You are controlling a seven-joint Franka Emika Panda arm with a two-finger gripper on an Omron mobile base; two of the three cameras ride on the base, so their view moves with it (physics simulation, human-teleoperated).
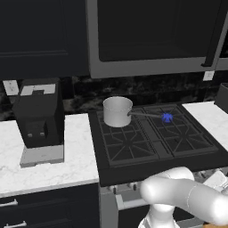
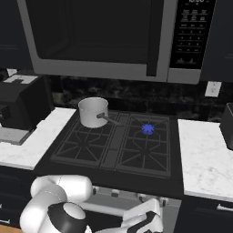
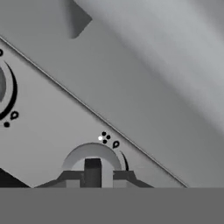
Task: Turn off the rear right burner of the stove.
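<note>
Your end effector (image 3: 92, 175) is pressed right up to one grey knob (image 3: 92, 154) on the stove's front panel; its dark tips sit at either side of that knob, but you cannot tell whether they are clamped on it or merely framing it. A second knob (image 3: 5, 89) shows off to one side of the end effector, partly cut by the frame edge. Above and beyond the end effector lies the stove (image 1: 156, 153), with four grate sections you can count. On the rear left section, up and to the left of the end effector, stands one steel saucepan (image 2: 93, 112), its handle pointing right. The rear right burner (image 2: 147, 129) is further back, above the end effector, with one small blue flame burning at its centre. Far to the left, on the white tabletop (image 1: 75, 153), stands one black coffee machine (image 1: 39, 118). One microwave (image 2: 113, 38) hangs above the stove.
</note>
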